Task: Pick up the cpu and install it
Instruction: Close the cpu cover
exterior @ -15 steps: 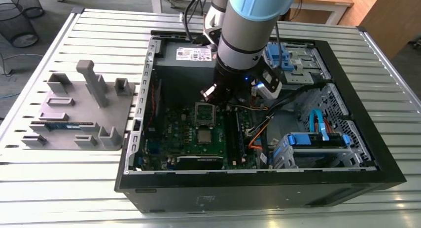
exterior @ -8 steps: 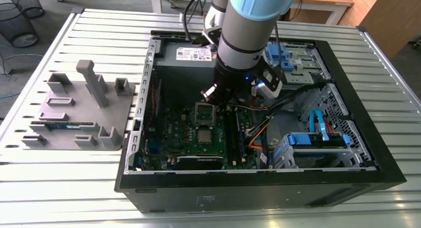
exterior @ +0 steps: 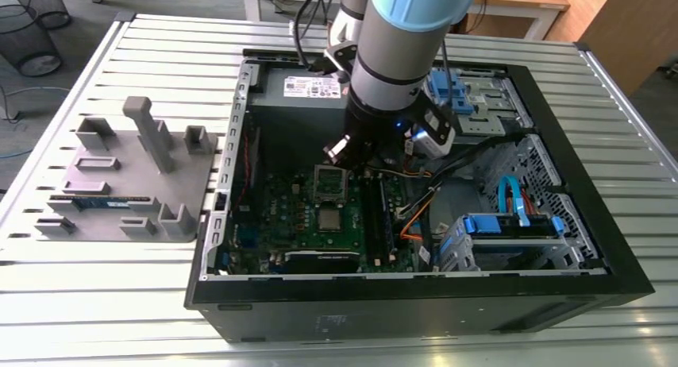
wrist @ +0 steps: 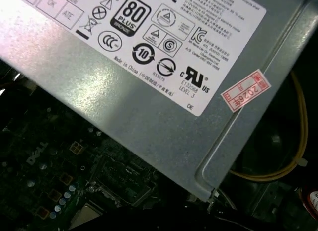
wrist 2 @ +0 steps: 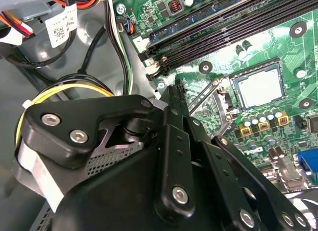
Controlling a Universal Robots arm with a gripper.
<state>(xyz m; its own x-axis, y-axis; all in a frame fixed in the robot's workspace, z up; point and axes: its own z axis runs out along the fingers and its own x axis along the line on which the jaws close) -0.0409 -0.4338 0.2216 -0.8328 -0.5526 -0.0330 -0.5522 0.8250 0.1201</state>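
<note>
Exterior view: cpu (exterior: 332, 218) is seen flat in the motherboard (exterior: 275, 216) socket inside the case (exterior: 424, 303), near the tip of the arm (exterior: 398, 57). Jaws are masked by the wrist there, but in the second wrist view, at the end of black linkage, they are pressed together.

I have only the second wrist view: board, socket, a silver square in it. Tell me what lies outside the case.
Observer: A grey fixture plate stands on the slatted table, at the exterior view's left of the computer case.
Operator: Report what's on it.
Observer: A blue-green memory stick stands on edge among its blocks.
Operator: Now place the gripper.
Observer: In the exterior view the gripper hangs over the motherboard, between the power supply and the cpu.
</note>
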